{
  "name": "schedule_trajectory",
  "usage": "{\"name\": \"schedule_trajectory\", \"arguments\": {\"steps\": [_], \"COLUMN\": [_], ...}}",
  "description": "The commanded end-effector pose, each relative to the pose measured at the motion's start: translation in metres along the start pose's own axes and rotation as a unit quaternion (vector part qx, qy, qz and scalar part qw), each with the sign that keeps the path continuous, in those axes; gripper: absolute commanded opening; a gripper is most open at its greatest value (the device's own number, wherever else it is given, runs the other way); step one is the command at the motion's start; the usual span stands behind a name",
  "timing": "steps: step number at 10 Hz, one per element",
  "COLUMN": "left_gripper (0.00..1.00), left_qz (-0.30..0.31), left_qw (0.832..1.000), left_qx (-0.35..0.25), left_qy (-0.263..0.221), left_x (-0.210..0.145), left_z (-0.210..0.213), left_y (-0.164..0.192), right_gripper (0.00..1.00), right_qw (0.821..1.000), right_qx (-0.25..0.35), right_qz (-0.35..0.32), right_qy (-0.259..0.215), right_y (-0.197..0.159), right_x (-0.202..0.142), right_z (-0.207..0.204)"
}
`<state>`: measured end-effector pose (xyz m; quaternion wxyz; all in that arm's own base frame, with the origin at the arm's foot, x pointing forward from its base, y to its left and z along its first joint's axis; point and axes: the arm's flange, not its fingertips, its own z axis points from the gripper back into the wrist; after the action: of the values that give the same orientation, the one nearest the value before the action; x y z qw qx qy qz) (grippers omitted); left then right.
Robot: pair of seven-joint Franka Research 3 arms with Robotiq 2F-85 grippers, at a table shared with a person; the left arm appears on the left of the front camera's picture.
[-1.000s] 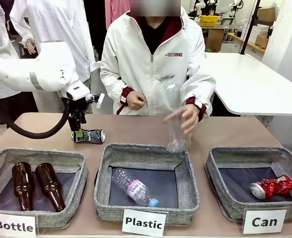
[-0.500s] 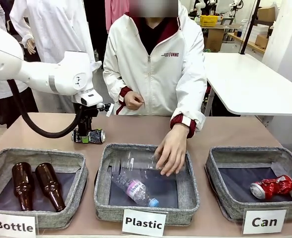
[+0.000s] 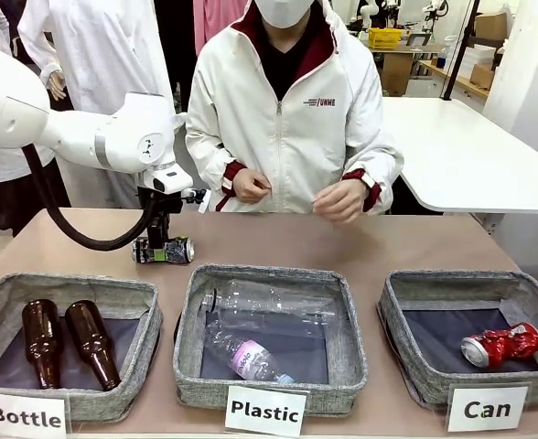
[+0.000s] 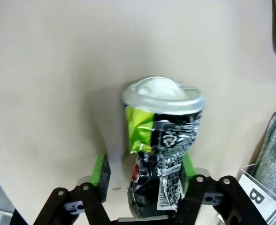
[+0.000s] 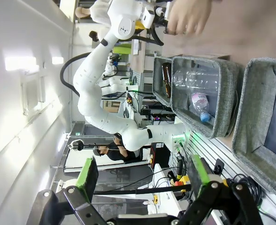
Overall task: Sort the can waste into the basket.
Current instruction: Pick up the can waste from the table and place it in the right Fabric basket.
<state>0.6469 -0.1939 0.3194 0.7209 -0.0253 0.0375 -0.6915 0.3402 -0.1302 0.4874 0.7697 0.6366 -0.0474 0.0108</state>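
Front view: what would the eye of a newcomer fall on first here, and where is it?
The left gripper reaches down at a crushed black can lying on the table, just beyond the Bottle basket. Its fingers stand on either side of the can, with a gap on one side. At the right, a red can lies in the Can basket.

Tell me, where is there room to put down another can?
The Can basket has bare dark floor left of the red can. The tabletop behind the baskets, right of the black can, is bare too. Crowded: the Plastic basket, filled by two clear bottles, and the Bottle basket with two brown bottles.
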Motion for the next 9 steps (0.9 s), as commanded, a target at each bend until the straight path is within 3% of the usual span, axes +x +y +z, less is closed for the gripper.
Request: {"name": "schedule_trajectory", "arguments": {"steps": [1,2,3,4,7,9], "left_gripper": [0.0,0.0,0.11,0.01,0.0,0.0], "left_qz": [0.03,0.032,0.036,0.045,0.066,0.07], "left_qw": [0.999,0.999,0.999,0.999,0.998,0.996], "left_qx": [0.006,0.006,0.008,0.01,0.018,0.016], "left_qy": [0.01,0.009,0.006,-0.002,-0.012,-0.051], "left_x": [0.001,0.0,-0.001,-0.004,-0.015,-0.049], "left_z": [0.003,0.004,0.005,0.007,0.017,0.061], "left_y": [0.004,0.005,0.004,0.005,0.007,-0.003], "right_gripper": [1.0,1.0,1.0,1.0,1.0,1.0], "right_qw": [1.0,1.0,1.0,1.0,1.0,1.0], "right_qx": [-0.001,-0.001,-0.001,-0.001,-0.001,-0.001], "right_qz": [0.01,0.01,0.01,0.01,0.01,0.01], "right_qy": [0.006,0.006,0.006,0.006,0.006,0.006], "right_y": [0.002,0.002,0.002,0.002,0.002,0.002], "right_x": [0.0,0.0,0.0,0.0,0.0,0.0], "right_z": [0.003,0.003,0.003,0.003,0.003,0.003]}}
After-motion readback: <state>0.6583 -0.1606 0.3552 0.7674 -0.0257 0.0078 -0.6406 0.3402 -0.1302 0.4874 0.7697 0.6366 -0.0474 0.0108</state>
